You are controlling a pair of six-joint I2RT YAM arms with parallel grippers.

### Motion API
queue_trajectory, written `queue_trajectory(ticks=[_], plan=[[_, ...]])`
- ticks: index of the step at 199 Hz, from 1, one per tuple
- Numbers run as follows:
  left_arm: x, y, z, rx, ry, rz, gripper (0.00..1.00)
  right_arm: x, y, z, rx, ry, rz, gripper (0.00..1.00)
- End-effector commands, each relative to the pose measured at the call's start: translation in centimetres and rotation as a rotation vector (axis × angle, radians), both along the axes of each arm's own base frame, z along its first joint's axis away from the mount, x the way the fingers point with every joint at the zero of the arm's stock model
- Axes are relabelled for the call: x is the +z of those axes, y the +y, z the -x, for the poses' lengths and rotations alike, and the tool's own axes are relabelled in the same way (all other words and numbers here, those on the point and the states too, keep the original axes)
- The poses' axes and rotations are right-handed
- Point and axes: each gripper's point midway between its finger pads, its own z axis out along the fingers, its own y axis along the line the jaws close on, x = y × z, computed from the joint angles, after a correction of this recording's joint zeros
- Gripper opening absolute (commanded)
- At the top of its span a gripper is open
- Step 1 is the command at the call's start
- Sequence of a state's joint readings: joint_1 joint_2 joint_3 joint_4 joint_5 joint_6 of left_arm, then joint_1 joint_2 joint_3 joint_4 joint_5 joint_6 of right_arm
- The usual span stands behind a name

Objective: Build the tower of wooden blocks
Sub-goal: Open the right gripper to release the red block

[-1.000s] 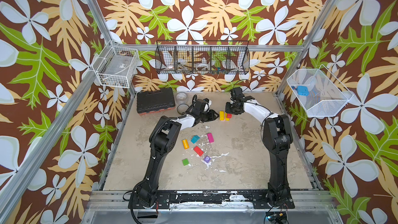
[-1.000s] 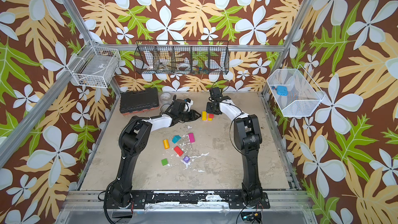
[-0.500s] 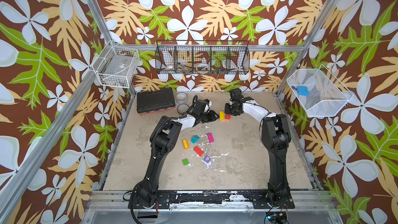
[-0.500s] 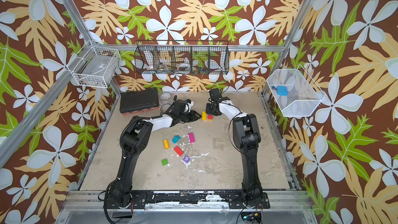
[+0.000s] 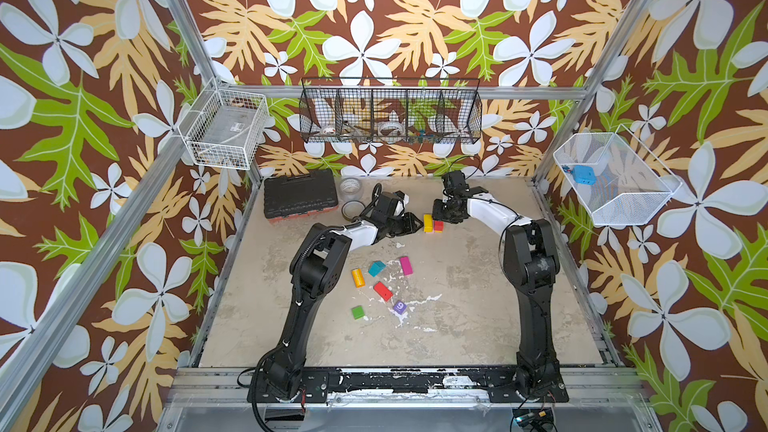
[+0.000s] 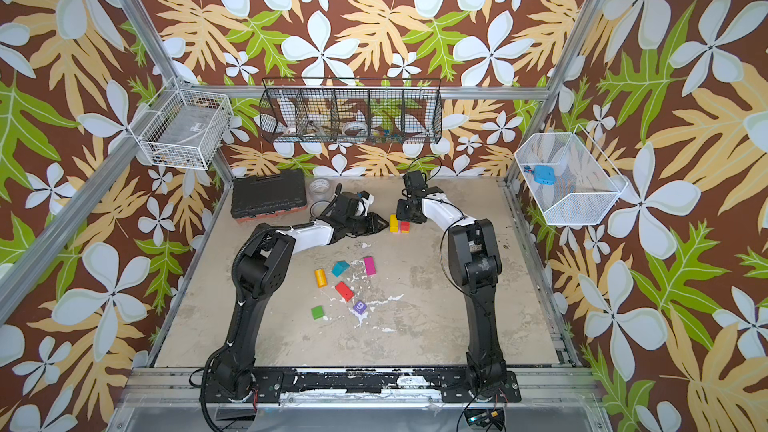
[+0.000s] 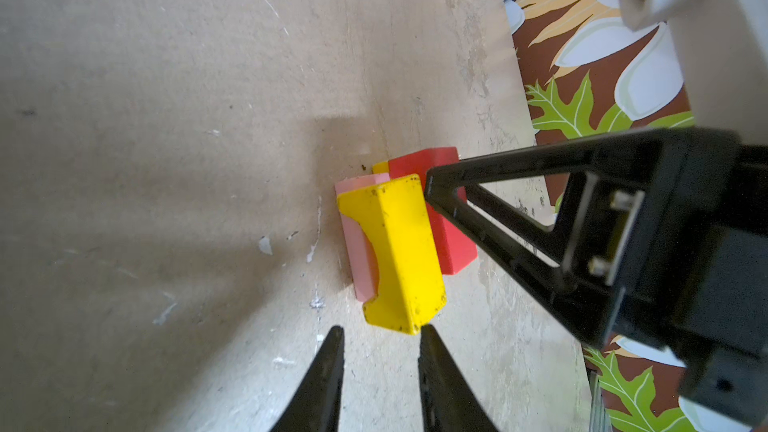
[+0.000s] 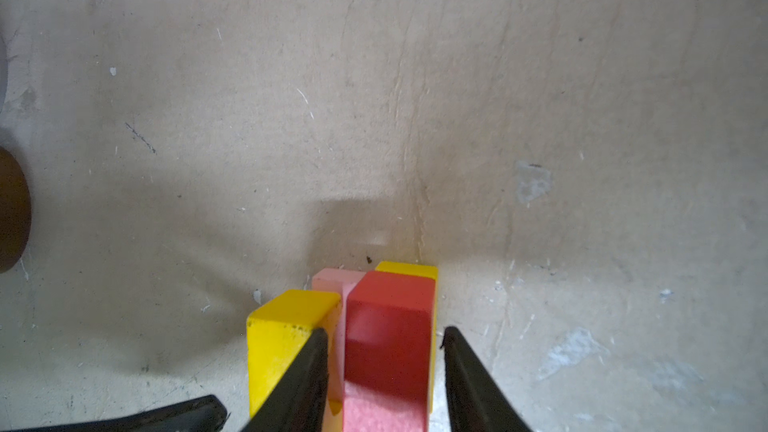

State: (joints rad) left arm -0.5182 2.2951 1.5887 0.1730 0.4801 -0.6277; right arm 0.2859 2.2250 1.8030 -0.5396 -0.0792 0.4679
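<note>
Tower (image 5: 432, 224) sits low at rear centre of the table (image 5: 478, 326): yellow arch block (image 7: 399, 251), red block (image 8: 388, 367), pink block (image 7: 359, 259) touching. Right gripper (image 8: 386, 329) straddles the red block, jaws slack. Left gripper (image 7: 381, 328) is narrow and empty. Blocks judged light, rigid, slick-painted; grip the flat long sides.

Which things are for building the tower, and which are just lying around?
Tower job: yellow arch block, small red block, pink block, orange block, teal block, magenta block, red brick, green block, purple 9 cube.
Lying about: black toolbox, clear jar, black wire basket.
</note>
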Motion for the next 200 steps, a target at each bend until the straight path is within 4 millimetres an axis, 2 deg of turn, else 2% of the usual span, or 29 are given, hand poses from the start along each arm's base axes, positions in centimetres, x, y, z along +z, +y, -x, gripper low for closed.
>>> queue_trajectory(ticks=[1,43,72,95,132,200], plan=[[0.1,-0.3,-0.1,-0.014,-0.007,0.009,0.33,1.5,-0.2,-0.2,-0.007,-0.023,0.003,0.47],[-0.5,-0.5,-0.5,-0.010,0.002,0.002,0.32,3.5,-1.0,-0.3,-0.027,-0.057,0.021,0.46],[-0.5,-0.6,-0.7,-0.010,0.004,0.005,0.32,3.7,-2.3,0.0,-0.060,-0.062,0.007,0.46],[-0.4,-0.8,-0.8,-0.010,0.001,0.008,0.32,3.2,-3.4,0.3,-0.084,-0.054,-0.006,0.46],[-0.7,-1.2,-0.8,-0.018,0.008,0.013,0.31,1.8,-4.0,0.1,-0.095,-0.029,-0.003,0.45],[-0.9,-1.3,-1.0,-0.020,0.009,0.001,0.31,0.7,-4.9,-2.6,-0.087,-0.042,0.005,0.41]])
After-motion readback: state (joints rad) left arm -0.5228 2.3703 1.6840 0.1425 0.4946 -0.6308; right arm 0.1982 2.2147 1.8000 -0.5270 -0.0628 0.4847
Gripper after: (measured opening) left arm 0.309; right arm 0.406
